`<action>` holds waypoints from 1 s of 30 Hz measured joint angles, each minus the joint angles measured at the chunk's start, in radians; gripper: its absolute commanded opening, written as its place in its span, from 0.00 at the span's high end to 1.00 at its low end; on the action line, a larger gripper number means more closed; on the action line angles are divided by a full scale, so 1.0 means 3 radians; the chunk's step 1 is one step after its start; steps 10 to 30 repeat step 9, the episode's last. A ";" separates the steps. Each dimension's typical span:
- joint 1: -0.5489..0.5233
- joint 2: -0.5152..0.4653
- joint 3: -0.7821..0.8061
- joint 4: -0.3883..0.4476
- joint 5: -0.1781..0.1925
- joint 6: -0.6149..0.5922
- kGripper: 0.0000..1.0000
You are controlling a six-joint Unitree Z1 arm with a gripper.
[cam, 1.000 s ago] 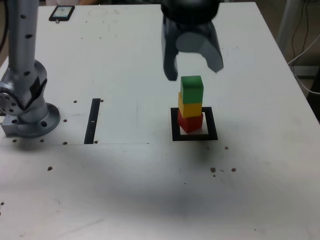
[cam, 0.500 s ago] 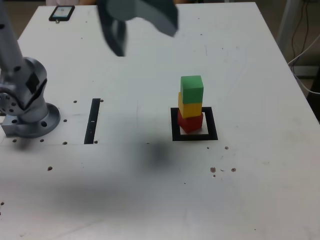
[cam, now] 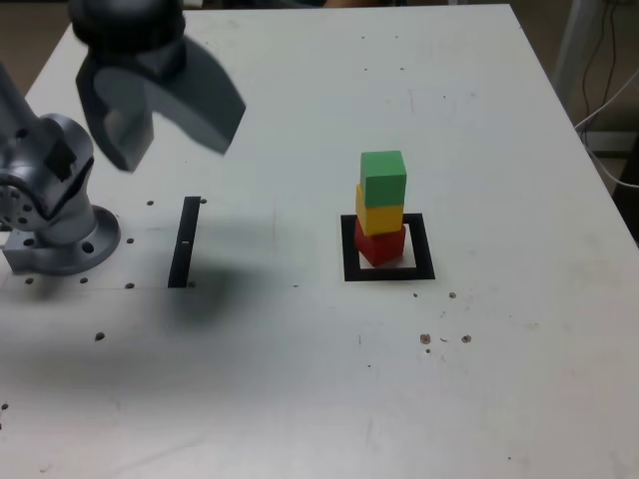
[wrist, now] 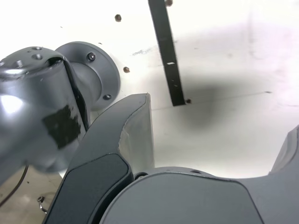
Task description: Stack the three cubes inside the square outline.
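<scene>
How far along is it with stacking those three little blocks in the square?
The stacking looks done: the green block tops the yellow one, above the red one inside the black square, though the tower is slightly crooked. The hand is open, away from the tower, holding nothing. Nothing seems left, except perhaps straightening.

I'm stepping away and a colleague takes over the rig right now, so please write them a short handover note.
Gripper: open, nothing between the jaws, up in the air on the exterior view's left, away from the stack.
Cubes: red cube at the bottom, yellow cube on it, green cube on top. The layers are not quite lined up.
Square outline: the stack stands inside it.
Done: all three cubes are stacked in the outline.
Left: nothing that I can see; I would just keep the arm clear of the stack.
</scene>
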 measured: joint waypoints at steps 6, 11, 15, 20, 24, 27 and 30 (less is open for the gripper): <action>-0.0017 -0.0021 0.0620 -0.0536 -0.0070 0.0000 0.00; -0.0037 -0.0021 0.0772 -0.0663 -0.0051 0.0000 0.00; -0.0037 -0.0021 0.0772 -0.0663 -0.0051 0.0000 0.00; -0.0037 -0.0021 0.0772 -0.0663 -0.0051 0.0000 0.00; -0.0037 -0.0021 0.0772 -0.0663 -0.0051 0.0000 0.00; -0.0037 -0.0021 0.0772 -0.0663 -0.0051 0.0000 0.00; -0.0037 -0.0021 0.0772 -0.0663 -0.0051 0.0000 0.00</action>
